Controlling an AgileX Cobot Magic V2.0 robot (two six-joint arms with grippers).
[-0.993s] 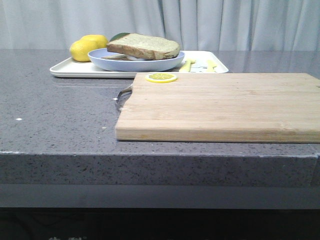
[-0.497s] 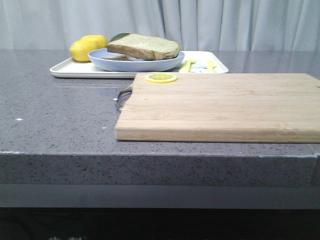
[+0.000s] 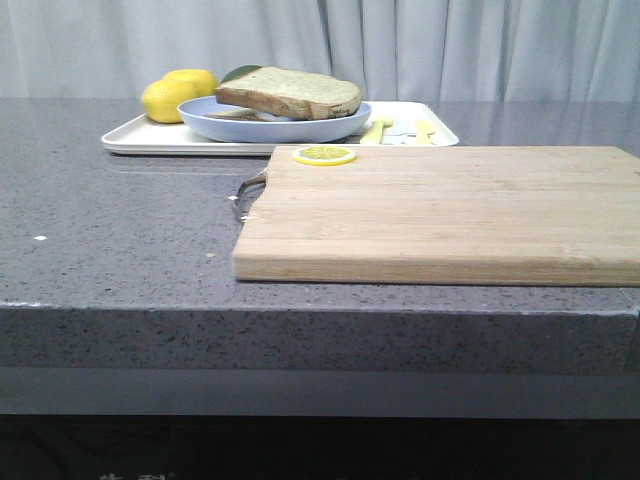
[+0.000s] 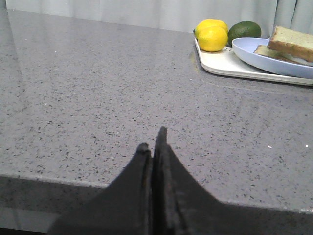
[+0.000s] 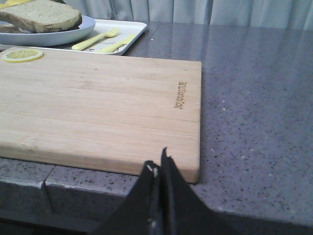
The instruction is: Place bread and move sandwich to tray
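The front view is taken low, close to the level of the tabletop [image 3: 120, 230], from outside its near edge and facing the far edge and the curtain behind it. The left wrist view is taken just above the near edge toward the left side, over the left end effector [image 4: 153, 142], facing the far edge; the tray [image 4: 220, 66] with the plate [image 4: 264, 56] is seen near its far part. The right wrist view is taken at the near edge on the right, over the right end effector [image 5: 159, 164], close to the cutting board [image 5: 98, 103]. The tray, plate and bread [image 3: 290, 92] are shared by all three views; the cutting board and lemon slice [image 3: 324, 155] are shared by the front and right wrist views.
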